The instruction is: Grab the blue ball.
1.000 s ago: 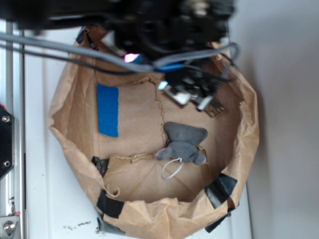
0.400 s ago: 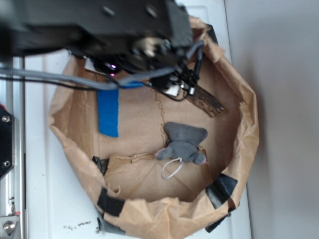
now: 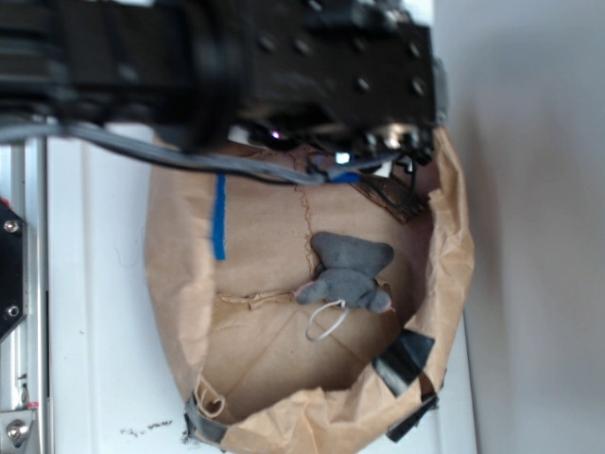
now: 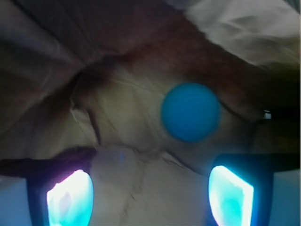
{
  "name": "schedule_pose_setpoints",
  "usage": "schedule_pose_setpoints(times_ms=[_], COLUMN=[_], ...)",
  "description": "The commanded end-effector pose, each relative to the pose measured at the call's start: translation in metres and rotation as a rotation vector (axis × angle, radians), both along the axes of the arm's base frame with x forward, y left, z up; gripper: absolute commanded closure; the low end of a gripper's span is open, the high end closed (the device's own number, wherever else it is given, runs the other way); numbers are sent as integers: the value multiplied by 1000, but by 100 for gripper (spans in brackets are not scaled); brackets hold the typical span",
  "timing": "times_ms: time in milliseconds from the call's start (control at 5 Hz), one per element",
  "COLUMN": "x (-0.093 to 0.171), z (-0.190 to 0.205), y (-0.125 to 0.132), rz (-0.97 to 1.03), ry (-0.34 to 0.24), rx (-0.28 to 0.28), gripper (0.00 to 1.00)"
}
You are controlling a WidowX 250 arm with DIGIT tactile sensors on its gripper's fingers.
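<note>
You have the hand [image 4: 150, 193] spread wide and empty: in the wrist view its two glowing fingertips [image 4: 69, 197] stand well apart at the bottom corners, with crumpled brown paper between them and nothing gripped. The blue ball [image 4: 190, 112] sits ahead of the hand on the floor of the paper bag [image 3: 452, 255], up against a fold, and it lies right of the midline between the fingers, nearer the right one. From the exterior view you cannot see the ball at all, since the black arm [image 3: 284, 66] covers the top of the bag, so steer by the wrist camera. To do this step well, shift the hand sideways until the ball is centred between the fingertips, then advance and come down with the jaws wide so both fingers pass either side of it, and only then close. The ball is round and probably rolls easily, so a finger nudging it first could push it under the paper fold. The bag wall looks close around the hand, though the blur makes that hard to judge. The grey plush toy [image 3: 352, 272] and the blue felt strip [image 3: 219, 216] lie apart from your approach. No brand, label or writing can be read anywhere.
</note>
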State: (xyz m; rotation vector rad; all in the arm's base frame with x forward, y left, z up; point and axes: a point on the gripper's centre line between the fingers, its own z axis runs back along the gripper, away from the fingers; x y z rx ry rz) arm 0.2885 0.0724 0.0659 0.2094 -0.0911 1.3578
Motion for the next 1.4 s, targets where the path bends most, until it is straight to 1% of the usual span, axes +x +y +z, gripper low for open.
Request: schedule_pose_setpoints(times_ms=[0, 200, 400, 600, 800, 1000, 1200], x=[-3, -11, -12, -18, -26, -28, -27], z=[-3, -3, 4, 8, 4, 4, -10], y=[12, 16, 23, 28, 37, 41, 43], rz=[51, 67, 51, 45, 35, 39, 47], ry=[-108, -125, -99, -105, -103, -97, -76], rx=[113, 135, 109, 112, 120, 123, 169], gripper=[0, 0, 0, 0, 0, 0, 0])
